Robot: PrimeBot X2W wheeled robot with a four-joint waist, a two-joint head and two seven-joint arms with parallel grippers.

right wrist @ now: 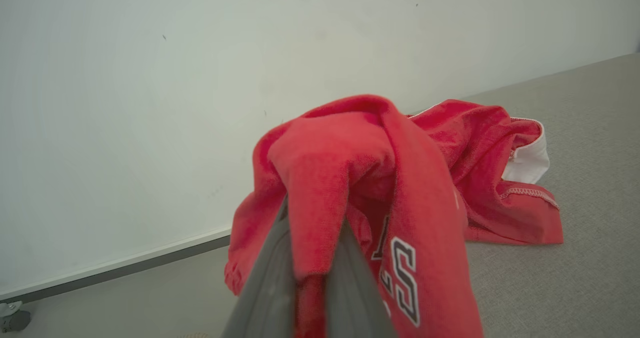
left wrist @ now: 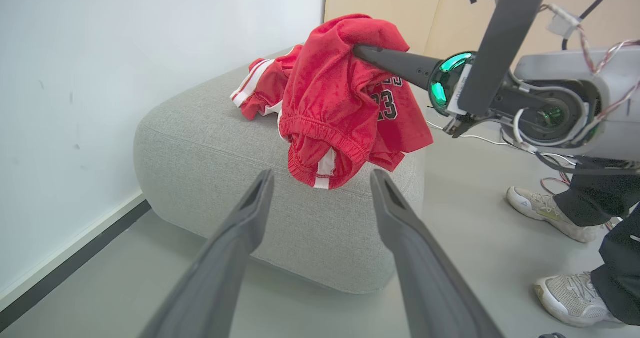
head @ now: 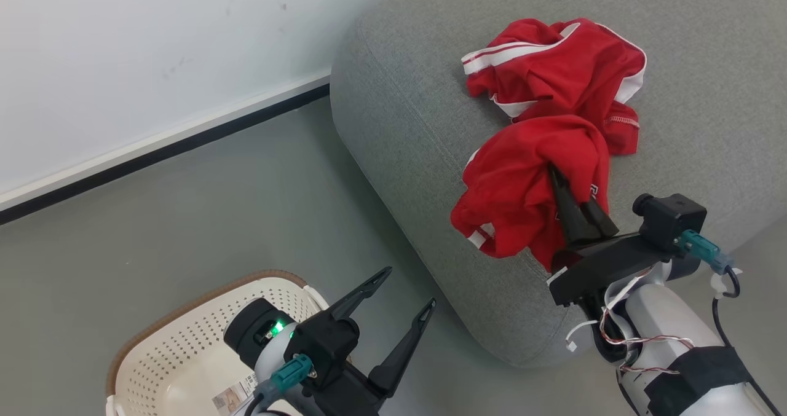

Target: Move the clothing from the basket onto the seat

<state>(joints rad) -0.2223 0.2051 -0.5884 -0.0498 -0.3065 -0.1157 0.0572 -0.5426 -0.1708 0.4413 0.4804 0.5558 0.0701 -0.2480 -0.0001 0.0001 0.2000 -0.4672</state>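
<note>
Right gripper [head: 562, 188] clamped on red shorts [head: 522, 182] at seat [head: 418, 127] edge.
Head: second red garment [head: 553, 66] lies on seat; left gripper [head: 409, 288] spread wide, empty, by basket [head: 184, 342]. Left wrist: shorts dangle, 23 showing. Right wrist: fabric pinched in its jaws.

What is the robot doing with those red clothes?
It is moving clothes from the grey seat to the basket. Its right hand is shut on one red garment, holding it up over the seat's near edge. A second red garment lies on the seat. Its left hand is open and empty by the basket.
</note>
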